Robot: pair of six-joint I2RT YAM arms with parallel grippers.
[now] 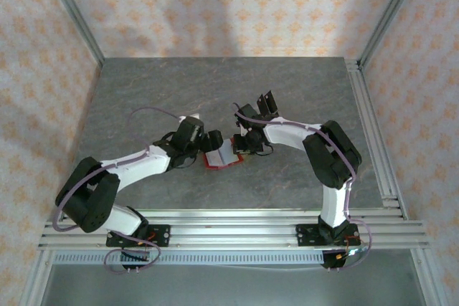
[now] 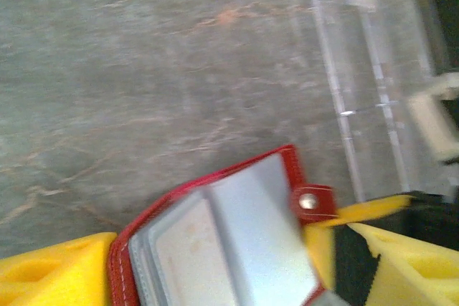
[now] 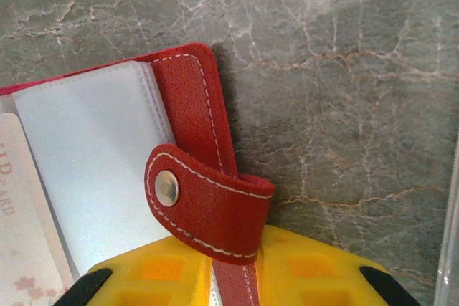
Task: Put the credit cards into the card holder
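— Fingers [image 3: 172,277] of the right gripper [image 3: 233,281], what are they doing?
— Pinching the red cover of the card holder [image 1: 221,155] beside its snap strap [image 3: 208,209], probably to hold it open.
— And the left gripper [image 2: 222,270]?
— Its fingers [image 2: 50,270] stand wide, moving above the holder on the table [image 1: 215,84] between both arms. One pale credit card [image 3: 18,206] shows at an inner pocket.

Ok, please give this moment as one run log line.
left gripper: open, moving above red bi-fold leather card holder | right gripper: pinches it beside the snap strap | holder: open
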